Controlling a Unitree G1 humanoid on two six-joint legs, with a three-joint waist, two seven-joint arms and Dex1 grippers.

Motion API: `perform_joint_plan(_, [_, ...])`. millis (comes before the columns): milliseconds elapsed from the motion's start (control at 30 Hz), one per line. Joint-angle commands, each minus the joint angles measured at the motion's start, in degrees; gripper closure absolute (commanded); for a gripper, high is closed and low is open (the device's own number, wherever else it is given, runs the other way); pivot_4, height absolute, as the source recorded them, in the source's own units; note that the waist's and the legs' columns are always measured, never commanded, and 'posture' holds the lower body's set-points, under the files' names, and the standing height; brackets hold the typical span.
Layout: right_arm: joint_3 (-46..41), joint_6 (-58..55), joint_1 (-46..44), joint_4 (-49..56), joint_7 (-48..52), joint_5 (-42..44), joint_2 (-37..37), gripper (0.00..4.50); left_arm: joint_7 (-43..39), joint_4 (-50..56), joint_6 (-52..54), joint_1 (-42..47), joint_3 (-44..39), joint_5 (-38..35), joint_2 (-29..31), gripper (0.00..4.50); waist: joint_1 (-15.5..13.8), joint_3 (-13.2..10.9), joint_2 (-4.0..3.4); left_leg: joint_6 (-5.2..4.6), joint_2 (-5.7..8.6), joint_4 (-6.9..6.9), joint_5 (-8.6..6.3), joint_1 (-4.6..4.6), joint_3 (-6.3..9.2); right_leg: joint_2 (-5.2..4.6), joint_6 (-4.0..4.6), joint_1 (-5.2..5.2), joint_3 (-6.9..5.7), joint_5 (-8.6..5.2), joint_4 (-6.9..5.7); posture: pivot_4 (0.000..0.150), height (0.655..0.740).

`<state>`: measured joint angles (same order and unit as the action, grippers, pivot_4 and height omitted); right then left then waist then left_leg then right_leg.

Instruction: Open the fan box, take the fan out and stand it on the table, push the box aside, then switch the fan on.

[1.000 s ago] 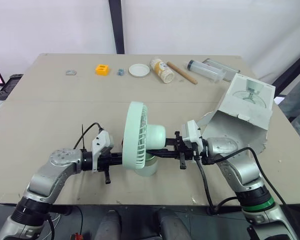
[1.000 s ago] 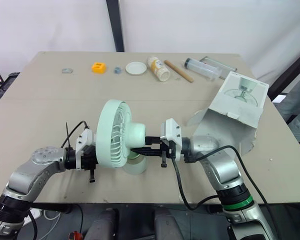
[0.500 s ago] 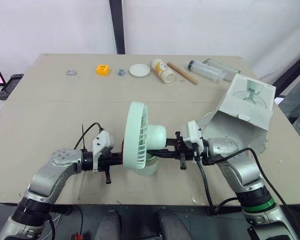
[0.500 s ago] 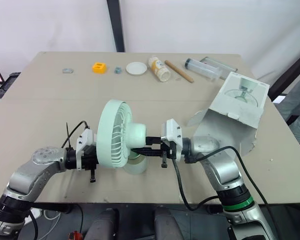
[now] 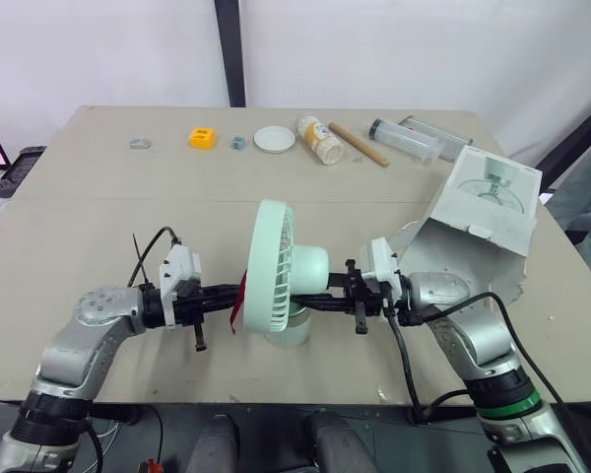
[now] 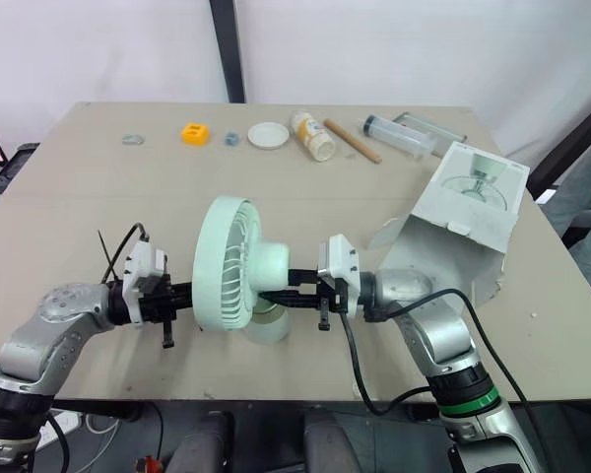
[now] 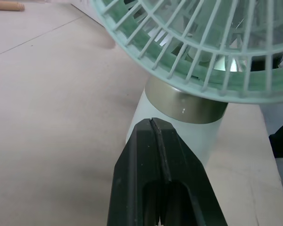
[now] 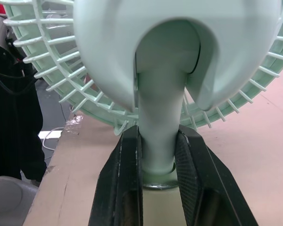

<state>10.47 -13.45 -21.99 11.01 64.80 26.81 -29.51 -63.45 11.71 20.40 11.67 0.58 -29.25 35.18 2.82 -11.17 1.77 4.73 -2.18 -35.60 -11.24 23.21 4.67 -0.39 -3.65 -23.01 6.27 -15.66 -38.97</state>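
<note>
The fan [image 5: 281,286] stands upright on its round base near the front edge of the table [image 5: 98,236], about midway along it, with its grille facing the robot's left. Only a narrow strip of tabletop lies between the base and that front edge. To the left of the fan the surface is bare out to the left edge, and a wide bare band runs behind it. On the right, the opened box [image 5: 483,212] sits near the right edge just behind the right arm, its flaps spread toward the fan and closing off that side. Along the far edge, well apart from the fan, lies a row of small things: a metal ring [image 5: 139,144], a yellow block [image 5: 203,138], a white lid [image 5: 274,139], a bottle [image 5: 318,139] on its side, a wooden stick [image 5: 359,144] and a clear tube [image 5: 406,139]. The right gripper [image 8: 158,155] comes in from behind the fan, and its fingers are clamped on the fan's neck just above the base. The left gripper [image 7: 152,123] has its fingers pressed together, holding nothing, with the tip pointing at the base below the grille. Whether the tip touches the base cannot be told.
</note>
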Motion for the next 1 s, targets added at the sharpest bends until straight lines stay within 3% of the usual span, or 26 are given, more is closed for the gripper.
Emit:
perform_joint_plan(33, [-2.0,-1.2,-2.3,-2.2,-0.4,0.3,-0.3,4.12,-1.0,0.1,-1.1,-0.4,-1.3,-0.3,1.2,4.46,0.0,0.0,0.0,0.0,0.0,0.0,0.0,0.0,0.0,0.0,0.0,0.0,0.0,0.0,0.0,0.15,0.74])
perform_joint_plan(367, [-4.7,-1.7,-14.9,-13.1,3.4,2.7,0.6,4.12,0.1,-2.4,-1.6,1.9,-1.2,0.2,0.4,4.46,0.1,-0.1,-0.06,-0.03,0.03,0.0,0.03,0.19,-0.01,-0.02,0.22,-0.18,0.01,0.18,0.01,0.15,0.74])
perform_joint_plan(733, [-4.5,10.5,-36.8,-49.2,14.0,-4.6,5.4,4.12,3.2,-3.2,-0.1,3.5,-3.4,-1.5,-1.1,4.46,0.5,-0.1,-0.13,-0.05,0.01,0.03,0.01,0.23,-0.02,0.0,0.39,-0.25,0.0,0.24,0.0,0.15,0.74])
perform_joint_plan(1000, [-5.0,18.2,-41.8,-64.2,18.3,-9.2,8.0,4.12,7.0,-2.2,-1.4,2.5,-5.6,-1.9,-2.3,4.46,0.8,-0.1,-0.14,-0.05,0.02,0.08,0.01,0.23,-0.01,-0.03,0.45,-0.26,0.0,0.27,-0.01,0.15,0.74])
